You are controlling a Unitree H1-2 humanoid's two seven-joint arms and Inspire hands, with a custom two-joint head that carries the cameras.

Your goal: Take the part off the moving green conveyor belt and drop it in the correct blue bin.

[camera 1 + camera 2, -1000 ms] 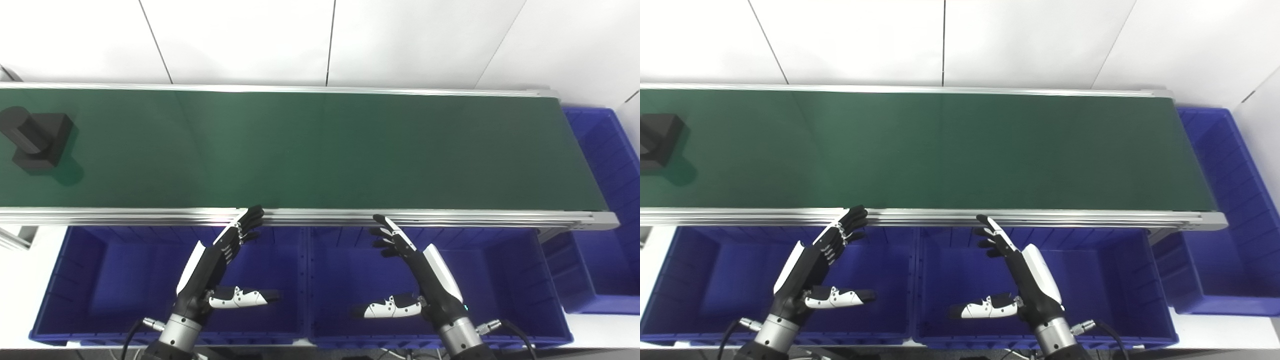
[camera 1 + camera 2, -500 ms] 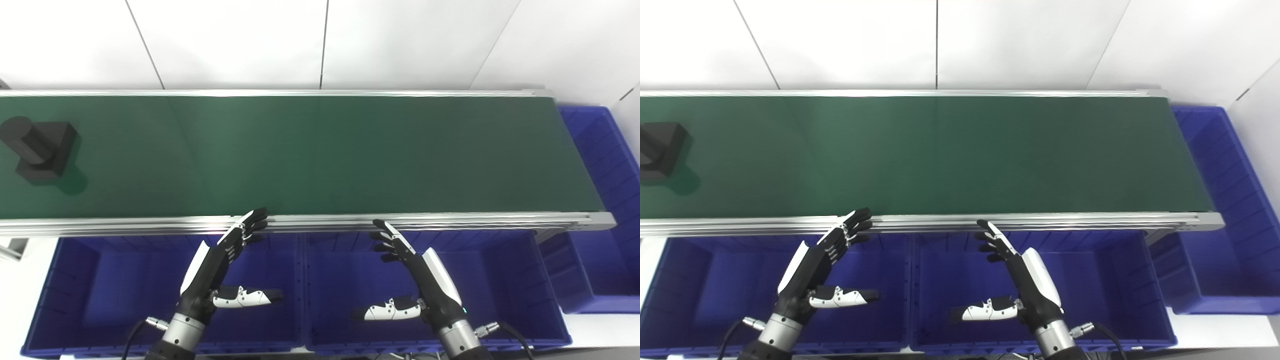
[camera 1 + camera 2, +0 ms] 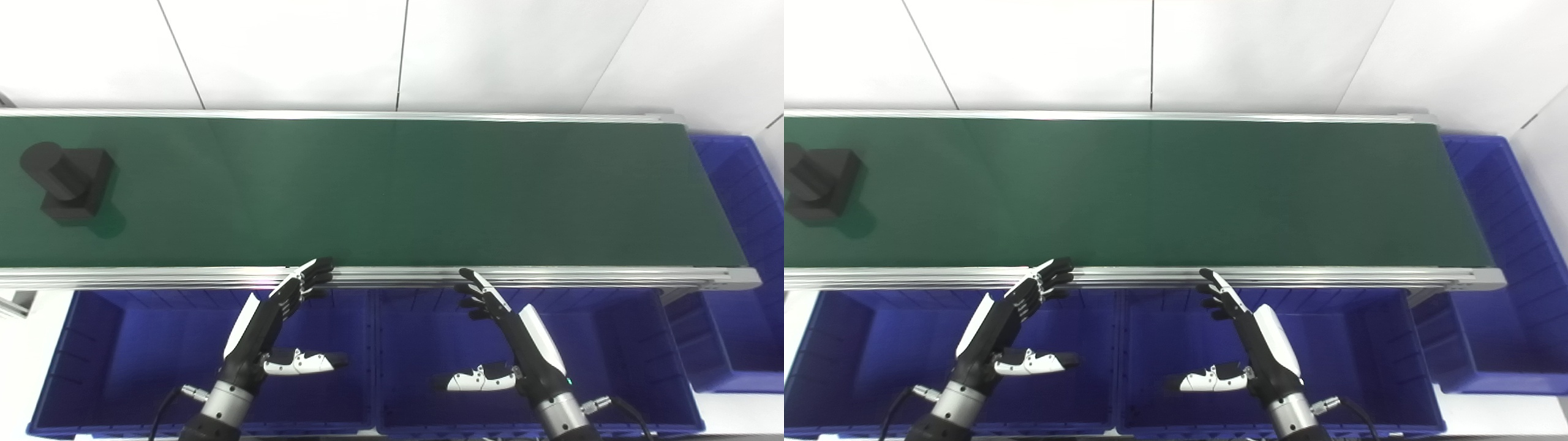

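Part [image 3: 67, 182] far left; both hands splayed, empty

Place: a sorting station in a lab or factory test cell.
Conveyor: a long green conveyor belt [image 3: 392, 190] in an aluminium frame [image 3: 429, 277] runs across the view, as on a production line.
Bins: blue plastic bins [image 3: 122, 349] stand side by side below the near rail; one more blue bin [image 3: 1500, 257] sits at the belt's right end.
Walls: plain white panels [image 3: 294, 49] with thin dark seams, bare and industrial.
Load: a black machined-looking part [image 3: 70, 184] lies on the belt.
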